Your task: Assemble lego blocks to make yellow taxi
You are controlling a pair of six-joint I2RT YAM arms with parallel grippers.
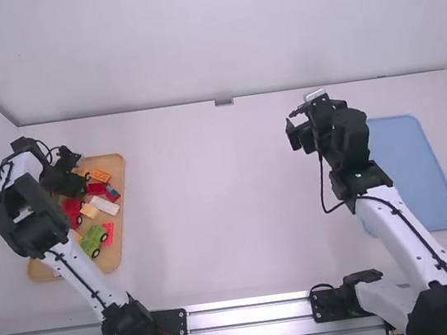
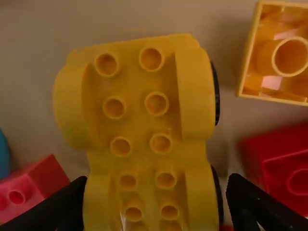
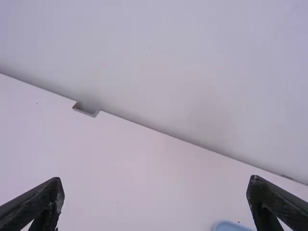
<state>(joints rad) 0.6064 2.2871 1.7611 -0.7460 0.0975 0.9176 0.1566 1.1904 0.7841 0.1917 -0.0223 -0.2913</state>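
Observation:
The left gripper (image 1: 73,182) is low over the far part of the wooden tray (image 1: 111,162). In the left wrist view the left gripper (image 2: 157,202) is part open around the yellow car base (image 2: 137,103), one finger along each side. The base's studs face the camera, and dark wheels show along one side. Near it lie a yellow block (image 2: 288,55) with its hollow underside up and red blocks (image 2: 284,156). Over the right side of the table, the right gripper (image 1: 298,130) stands open and holds nothing; the right wrist view shows the right gripper (image 3: 155,187) with its fingers wide apart.
On the tray also lie a green car base (image 1: 93,238), a red car base (image 1: 72,209), a white block (image 1: 105,205) and other small blocks. A blue tray (image 1: 414,174) lies at the right, beside the right arm. A wall rises behind the table's far edge.

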